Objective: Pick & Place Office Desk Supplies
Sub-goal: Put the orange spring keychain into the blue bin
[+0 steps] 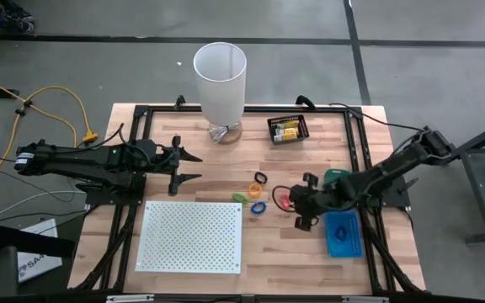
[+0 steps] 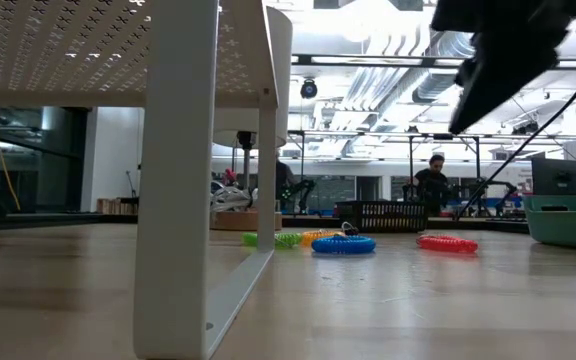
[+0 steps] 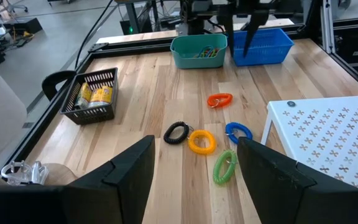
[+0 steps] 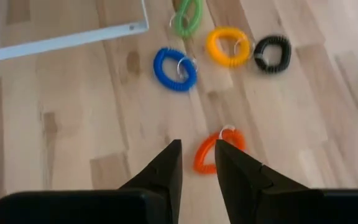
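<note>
Orange loop [image 4: 210, 152] lay flat on the wood right under my right claw [image 4: 199, 144], which hung above it, clear of the table. My fingers were a little apart with a narrow gap and nothing clamped between them.

Just beyond it came the blue loop [image 4: 174, 68], then the yellow loop [image 4: 229, 45] and the black loop [image 4: 272, 53] almost touching each other, and the green loop [image 4: 188, 15] by the corner of the white perforated board [image 1: 192, 236]. All four were loose on the table.

Beside my right arm sat the blue bin [image 1: 342, 233]. The teal bin [image 1: 337, 175] was partly under the arm, and I couldn't tell its contents from above.

Farther back, the black basket [image 1: 269, 126] held yellow packets [image 1: 288, 130]. The tall white cylinder [image 1: 220, 80] stood upright near the far edge.

My left claw [image 1: 199, 167] waited on the other side of the table, fingers spread wide, holding nothing, pointed toward the loops and well apart from them.
</note>
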Motion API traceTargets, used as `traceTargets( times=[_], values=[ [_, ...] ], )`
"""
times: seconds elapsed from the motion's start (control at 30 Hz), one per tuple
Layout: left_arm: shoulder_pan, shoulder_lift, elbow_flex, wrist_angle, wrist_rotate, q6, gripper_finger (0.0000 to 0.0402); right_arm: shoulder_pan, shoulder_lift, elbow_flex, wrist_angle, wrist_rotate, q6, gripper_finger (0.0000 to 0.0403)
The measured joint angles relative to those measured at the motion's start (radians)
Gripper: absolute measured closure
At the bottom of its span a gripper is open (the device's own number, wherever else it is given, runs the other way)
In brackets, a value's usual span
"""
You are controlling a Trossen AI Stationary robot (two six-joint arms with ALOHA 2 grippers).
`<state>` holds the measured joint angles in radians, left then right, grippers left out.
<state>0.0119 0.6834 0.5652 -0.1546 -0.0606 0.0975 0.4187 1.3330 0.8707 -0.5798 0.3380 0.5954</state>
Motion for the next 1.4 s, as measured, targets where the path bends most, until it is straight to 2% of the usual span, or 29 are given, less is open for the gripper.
traceTargets(
  times=[0.27, 0.5, 0.83, 1.07, 1.2, 1.4],
  values=[
    [0.0, 0.0, 0.0, 0.0, 0.0, 0.0, 0.0181, -0.034, 0.095, 0.0, 0.046, 0.001, -0.114, 0.0318],
    [0.0, 0.0, 0.0, 0.0, 0.0, 0.0, 0.0181, -0.013, 0.177, 0.0, 0.096, 0.028, -0.065, 0.0318],
    [0.0, 0.0, 0.0, 0.001, 0.0, 0.0, 0.0181, 0.015, 0.264, 0.0, 0.131, 0.155, 0.035, 0.0318],
    [0.0, 0.0, 0.0, 0.002, 0.0, 0.0, 0.0181, 0.011, 0.333, 0.0, 0.128, 0.163, 0.109, 0.0318],
    [0.0, 0.0, 0.0, 0.002, 0.0, 0.0, 0.0181, 0.011, 0.363, 0.0, 0.129, 0.213, 0.141, 0.0318],
    [0.0, 0.0, 0.0, 0.002, 0.0, 0.0, 0.0181, -0.001, 0.394, 0.0, 0.137, 0.213, 0.146, 0.0318]
  ],
)
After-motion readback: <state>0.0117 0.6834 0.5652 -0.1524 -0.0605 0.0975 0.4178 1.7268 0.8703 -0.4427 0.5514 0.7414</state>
